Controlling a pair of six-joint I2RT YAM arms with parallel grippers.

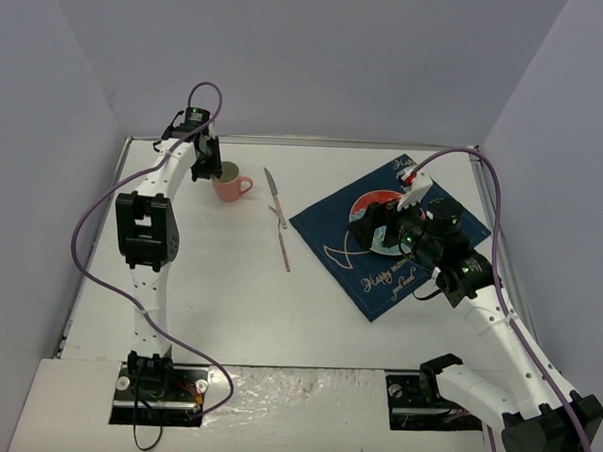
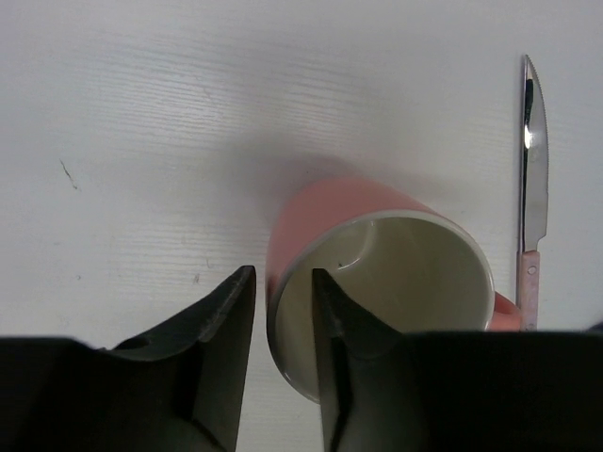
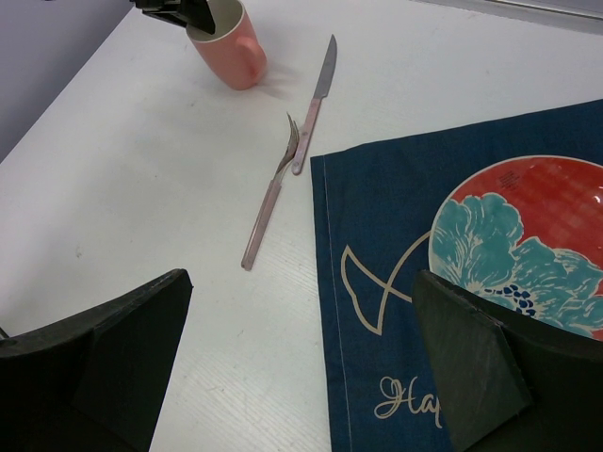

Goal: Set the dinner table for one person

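The white dinner table (image 1: 209, 292) holds a pink mug (image 1: 228, 188) at the far left. My left gripper (image 1: 206, 167) stands over the mug (image 2: 339, 202). Its jaws are a narrow gap apart and straddle the rim, one finger inside and one outside, with a sliver of space on both sides. My right gripper (image 3: 300, 282) is wide open and empty. It hovers over the navy fish-print cloth (image 3: 396, 235), above the left side of the red and teal floral plate (image 3: 528, 235) on that cloth. The arm partly hides the plate in the top view (image 1: 381, 201).
A knife (image 1: 273, 192) with a pink handle lies right of the mug and also shows in the left wrist view (image 2: 530, 169). A pink-handled fork (image 1: 282, 240) lies just below it, between the mug and the cloth (image 1: 360, 264). Grey walls enclose the table.
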